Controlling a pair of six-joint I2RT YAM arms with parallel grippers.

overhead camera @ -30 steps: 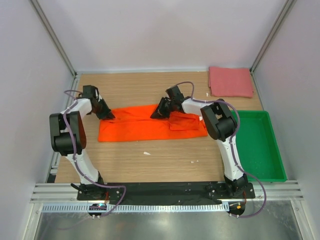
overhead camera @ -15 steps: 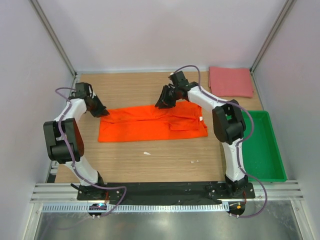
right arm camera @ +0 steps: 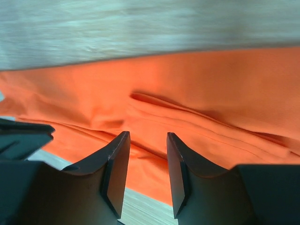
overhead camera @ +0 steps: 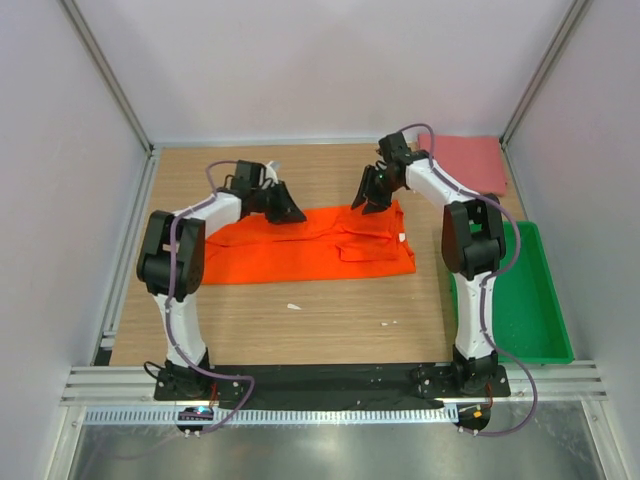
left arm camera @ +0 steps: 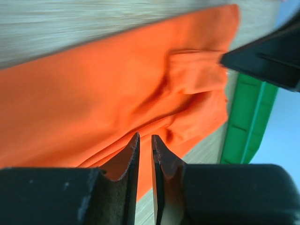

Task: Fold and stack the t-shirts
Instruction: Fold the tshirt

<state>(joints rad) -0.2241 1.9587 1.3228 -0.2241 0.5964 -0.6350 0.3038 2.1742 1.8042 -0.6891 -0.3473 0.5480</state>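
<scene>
Table: wooden top. It carries both shirts and the tray.

Orange t-shirt: it lies as a long flat band across the middle of the table, a little nearer to the far edge than to the near one. Its left end looks slanted and its right half has a raised pleat. I judge it light, soft and without stiffness, so it will sag and drag when only one point is lifted. The best hold is at the corners or along a folded edge, both arms together and pinching all layers.

Green tray: it stands at the right edge, toward the near right corner, apart from the orange cloth.

Pink-red t-shirt: it sits in the far right corner, already a compact folded square. It is equally soft, so any stacking should be a gentle laying down.

Left end effector: it is at the far edge of the orange band, left of the middle. The fingers are almost together, leaving only a thin slit, and I cannot tell if cloth is pinched.

Right end effector: it is above the far edge of the band, toward its right end. The jaws are parted, with the cloth visible between them, and they grasp nothing.
</scene>
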